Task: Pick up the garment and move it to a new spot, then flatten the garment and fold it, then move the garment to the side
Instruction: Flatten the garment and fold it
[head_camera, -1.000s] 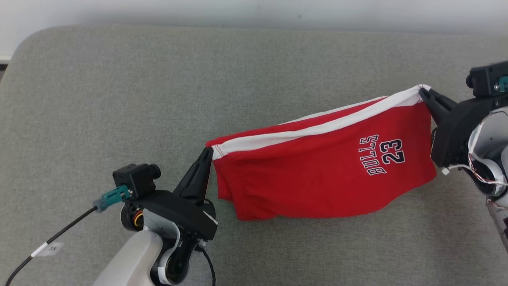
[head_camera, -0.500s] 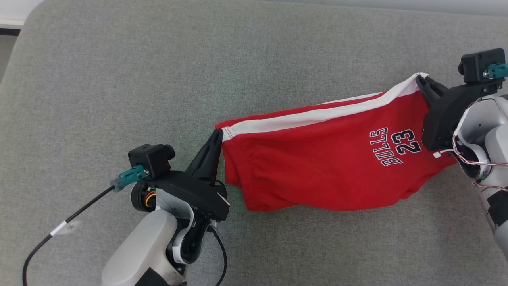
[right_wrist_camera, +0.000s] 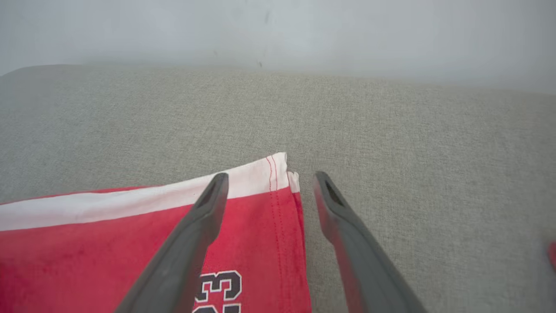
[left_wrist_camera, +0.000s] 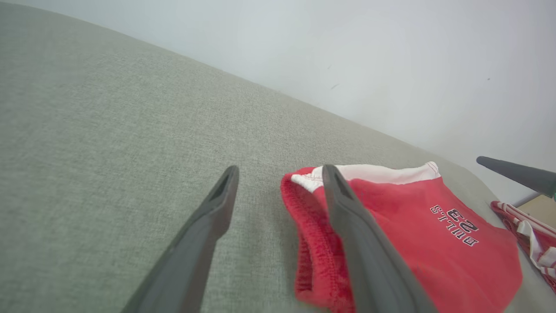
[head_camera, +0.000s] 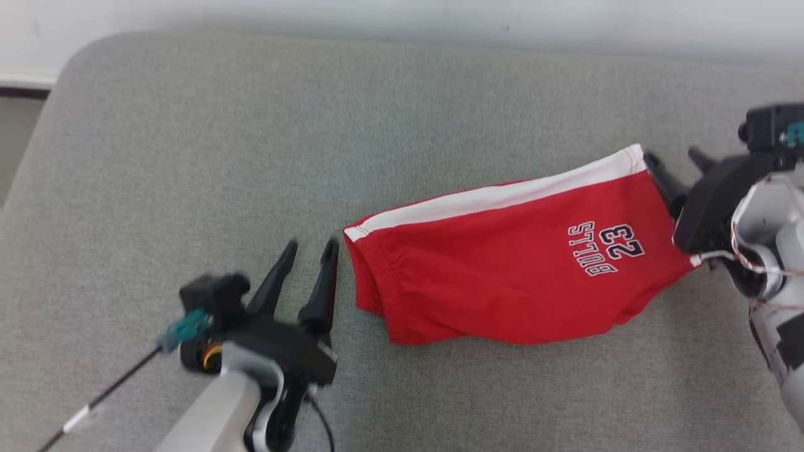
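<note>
Grey cushion, folded red shorts, white stripe, BULLS 23 lettering

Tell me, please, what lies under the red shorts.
The red shorts lie on the grey upholstered surface, which shows all around them. Their lower layer peeks out at the waistband; anything else beneath is covered.

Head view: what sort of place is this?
Probably an indoor room: a grey fabric-covered pad with a rounded corner, like a bed or couch, against a plain pale wall, red shorts lying on it.
</note>
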Motion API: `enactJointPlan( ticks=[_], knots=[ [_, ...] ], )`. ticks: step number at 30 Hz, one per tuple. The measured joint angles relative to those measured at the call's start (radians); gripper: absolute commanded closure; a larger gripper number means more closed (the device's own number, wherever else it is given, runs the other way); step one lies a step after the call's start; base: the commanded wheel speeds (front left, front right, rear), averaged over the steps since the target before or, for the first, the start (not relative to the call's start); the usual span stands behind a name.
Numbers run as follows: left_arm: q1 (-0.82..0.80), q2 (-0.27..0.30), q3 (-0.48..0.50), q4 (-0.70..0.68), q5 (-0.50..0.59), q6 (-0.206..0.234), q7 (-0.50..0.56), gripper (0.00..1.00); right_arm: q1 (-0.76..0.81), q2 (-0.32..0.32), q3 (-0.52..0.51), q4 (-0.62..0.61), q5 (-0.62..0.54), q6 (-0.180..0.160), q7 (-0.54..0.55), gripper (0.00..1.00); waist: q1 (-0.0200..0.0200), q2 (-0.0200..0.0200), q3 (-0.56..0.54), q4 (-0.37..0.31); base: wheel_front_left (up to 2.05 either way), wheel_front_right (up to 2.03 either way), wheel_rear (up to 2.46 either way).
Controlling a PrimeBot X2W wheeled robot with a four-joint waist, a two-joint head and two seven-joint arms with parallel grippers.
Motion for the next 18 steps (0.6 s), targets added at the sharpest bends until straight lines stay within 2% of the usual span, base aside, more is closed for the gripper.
enactJointPlan(
  ticks=[5,11,18],
  knots=[
    [0.117,0.034,0.03,-0.045,0.028,0.023,-0.014,0.0,0.086,-0.01,-0.037,0.017,0.03,0.0,0.058,0.0,-0.0001,-0.0002,-0.052,0.002,0.0,0.0,0.0],
    [0.219,0.06,0.047,-0.124,0.097,0.023,-0.017,0.0,0.152,-0.008,-0.102,0.052,0.015,0.0,0.073,0.0,-0.0002,-0.0002,-0.088,0.017,0.0,0.0,0.0],
    [0.314,0.065,0.1,-0.233,0.24,0.036,-0.02,0.0,0.173,0.02,-0.187,0.105,-0.033,0.0,0.065,0.0,-0.0001,-0.0002,-0.088,0.057,0.0,0.0,0.0]
  ],
)
